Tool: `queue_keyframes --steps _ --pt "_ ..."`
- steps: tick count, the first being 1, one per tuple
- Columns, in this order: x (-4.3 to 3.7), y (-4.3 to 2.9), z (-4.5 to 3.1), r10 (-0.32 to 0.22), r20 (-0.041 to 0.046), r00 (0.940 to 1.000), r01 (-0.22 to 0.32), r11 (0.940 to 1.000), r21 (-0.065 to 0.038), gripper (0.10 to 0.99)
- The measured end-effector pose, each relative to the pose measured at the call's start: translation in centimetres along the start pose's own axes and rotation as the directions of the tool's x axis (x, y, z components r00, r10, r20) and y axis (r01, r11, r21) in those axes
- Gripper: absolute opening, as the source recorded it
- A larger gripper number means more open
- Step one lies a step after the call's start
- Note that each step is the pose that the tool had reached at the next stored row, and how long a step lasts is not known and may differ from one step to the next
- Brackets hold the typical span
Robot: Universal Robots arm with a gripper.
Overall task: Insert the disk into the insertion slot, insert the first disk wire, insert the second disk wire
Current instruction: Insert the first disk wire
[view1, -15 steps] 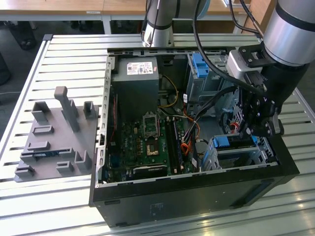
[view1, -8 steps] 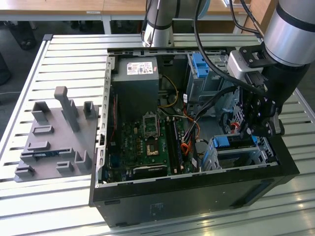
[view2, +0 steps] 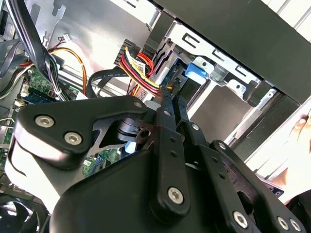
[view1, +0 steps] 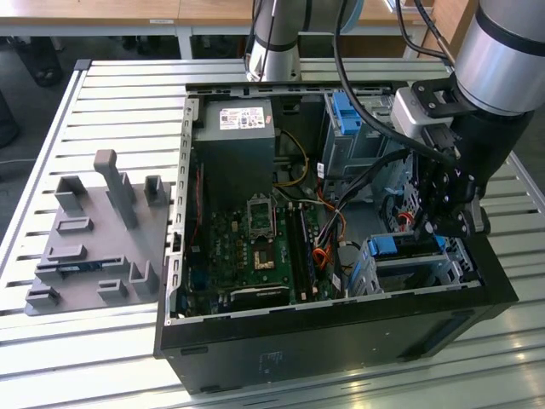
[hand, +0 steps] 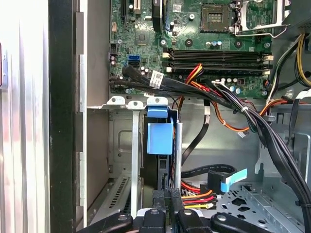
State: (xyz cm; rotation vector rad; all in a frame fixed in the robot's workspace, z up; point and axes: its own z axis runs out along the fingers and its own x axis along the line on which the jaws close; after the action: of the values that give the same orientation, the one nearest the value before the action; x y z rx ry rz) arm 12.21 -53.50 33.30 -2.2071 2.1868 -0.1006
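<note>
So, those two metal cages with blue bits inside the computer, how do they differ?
The low cage is squat and wide, nearest the camera in the exterior view; the tall cage stands upright further back. The gripper hangs just above the low cage, well away from the tall cage. The low cage's blue part is a pair of short tabs; the tall cage's is a short upright piece. Both are grey metal with blue plastic.

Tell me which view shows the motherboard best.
The exterior view: nearly all the green motherboard lies open inside the case. The first wrist view shows part of it, with cables across; the second wrist view shows slivers around the pincer.
</note>
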Motion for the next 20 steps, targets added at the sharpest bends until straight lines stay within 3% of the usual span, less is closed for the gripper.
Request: queue_keyframes --steps 20 --pt "0.12 -0.1 0.08 0.003 -0.0003 1.0 -0.003 1.0 0.0 0.165"
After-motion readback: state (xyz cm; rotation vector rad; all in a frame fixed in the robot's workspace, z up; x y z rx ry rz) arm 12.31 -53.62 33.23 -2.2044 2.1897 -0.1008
